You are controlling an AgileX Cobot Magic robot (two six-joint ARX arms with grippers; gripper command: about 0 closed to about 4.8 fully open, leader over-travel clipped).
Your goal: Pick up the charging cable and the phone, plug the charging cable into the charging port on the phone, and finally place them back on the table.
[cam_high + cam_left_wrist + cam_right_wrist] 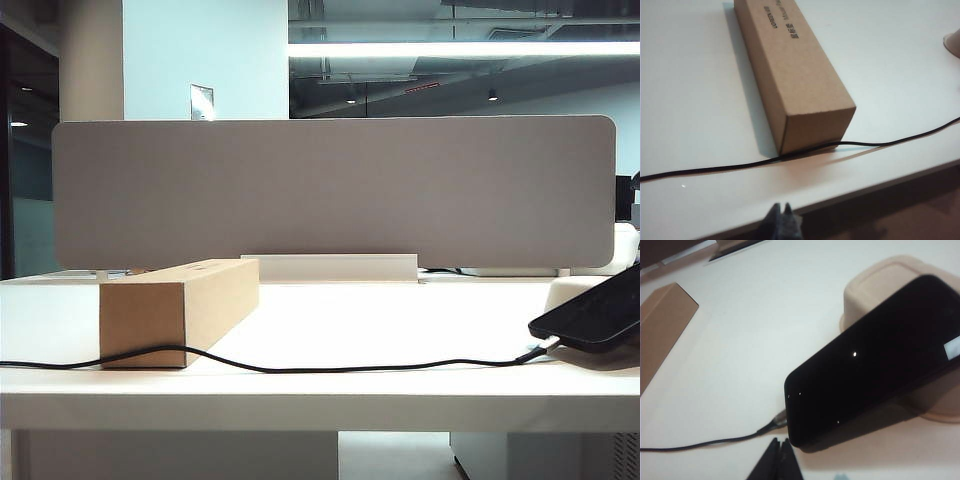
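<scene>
A: Exterior view. The charging cable (300, 368) runs along the front of the table (400, 320), passing just in front of the cardboard box (180, 310), and ends at the low end of the phone (595, 312) at the right. The phone sits tilted, its far end raised. Neither arm shows here.

B: Plug seated?

A: It appears so; the tip meets the phone's short edge, though the charging port itself is too small to make out. Grey divider panel (330, 200) behind, nothing else changing the picture.

B: Left wrist view?

A: Left gripper (781, 212) hangs off the table's front edge, fingertips pressed together, holding nothing. The cable lies against the box's near end, well clear of the fingers.

B: Right wrist view?

A: Right gripper (778, 452) likewise clenched and empty, hovering near the phone's low end, just beside the plug. The phone leans with its upper part on the cream tray (880, 285), lower end on the table.

B: Step in hand?

A: Judged: plugging and set-down look done; both arms stand clear. If anything remains, it calls only for pulling away without snagging the cord, since a tug could unseat the plug.
</scene>
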